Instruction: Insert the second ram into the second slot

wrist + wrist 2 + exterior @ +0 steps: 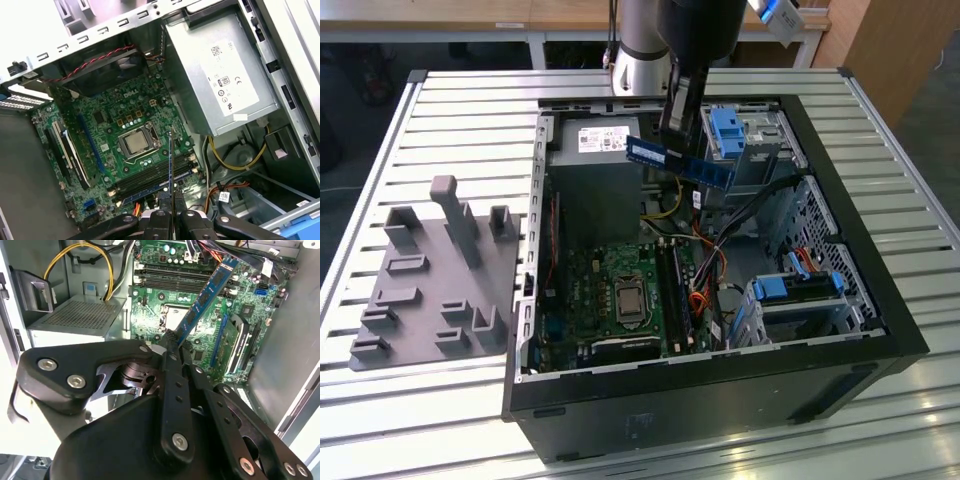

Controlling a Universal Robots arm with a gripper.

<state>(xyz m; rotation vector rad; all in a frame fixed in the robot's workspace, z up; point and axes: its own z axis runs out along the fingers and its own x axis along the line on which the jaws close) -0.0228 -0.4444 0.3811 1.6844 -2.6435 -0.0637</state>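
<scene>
Our gripper (672,138) is clamped on the ram (680,162), which hangs tilted in the air over the open case (720,400), well above the board (590,290). In the exterior view the slots (676,290) lie at about 6 o'clock from it. We judge two risks: the skewed stick could miss its slot or jam at one end, or it could snag the cables (705,275) at 3 o'clock of the slots.

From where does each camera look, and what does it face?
Exterior view: off the arm, looking down into the open case; arm and gripper show.
Second wrist view: on the wrist, behind the gripper, facing the motherboard.
First wrist view: on the wrist, facing the motherboard past the gripper.
All share the gripped second ram.
</scene>
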